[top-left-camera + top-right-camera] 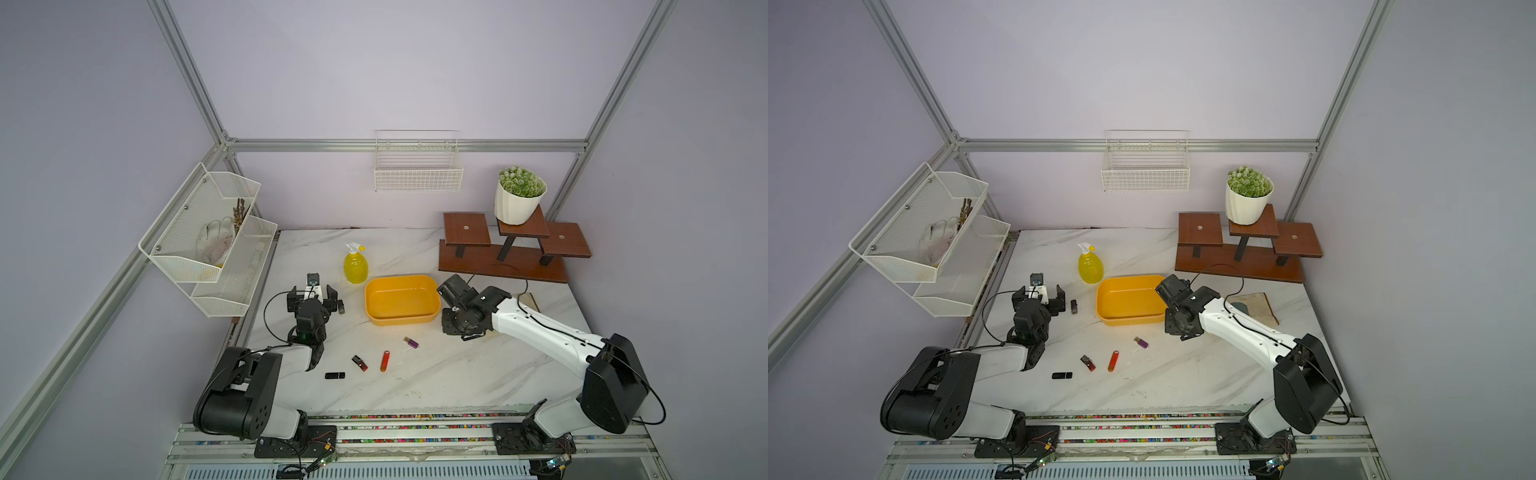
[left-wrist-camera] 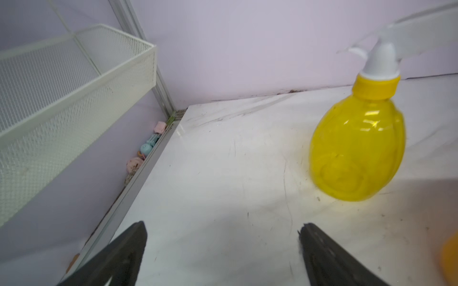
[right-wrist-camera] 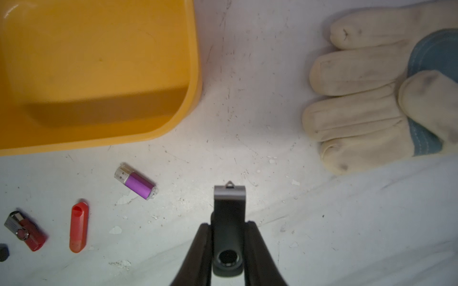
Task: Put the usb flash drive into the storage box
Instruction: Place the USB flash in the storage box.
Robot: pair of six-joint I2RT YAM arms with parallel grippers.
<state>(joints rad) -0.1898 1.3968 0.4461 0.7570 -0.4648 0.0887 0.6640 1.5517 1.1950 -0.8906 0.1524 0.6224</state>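
usb flash drive (image 3: 229,215): slim matte black plastic bar, with a brushed grey metal swivel cap across one end and a round pivot eyelet at the other. A tiny loop pokes from the metal end.
Drive's place: clamped in the right fingers (image 3: 200,247), outside the storage box (image 3: 195,74), just beside one rounded corner, between the box and the glove (image 3: 359,99).
Drive's axis: the long axis runs in line with the fingers. The metal end juts past the fingertips and the eyelet end sits back toward the wrist.
Right fingers: dark and tapering, pressed against the drive's two long sides.
Left fingers (image 2: 124,252): dark wedge-shaped tips spread wide, with only bare desk (image 1: 436,374) between them.
Storage box: shallow yellow-orange plastic tub, smooth, with rounded corners and a rolled rim. In both top views (image 1: 401,319) (image 1: 1129,319) it sits mid-desk.
Loose drives: a purple metallic one with a clear cap (image 3: 135,182), a red-orange rounded capsule (image 3: 79,226), a dark red one with a grey swivel clip (image 3: 26,231) and a black stick (image 1: 335,375). They lie apart on the desk, on the robot's side of the box.
Glove: off-white fabric, soiled, with a blue patch, lying flat with its fingertips toward the box.
Spray bottle (image 2: 357,148): translucent yellow, bulbous, upright, with a white trigger head.
Desk: white marble pattern, scuffed and scratched.
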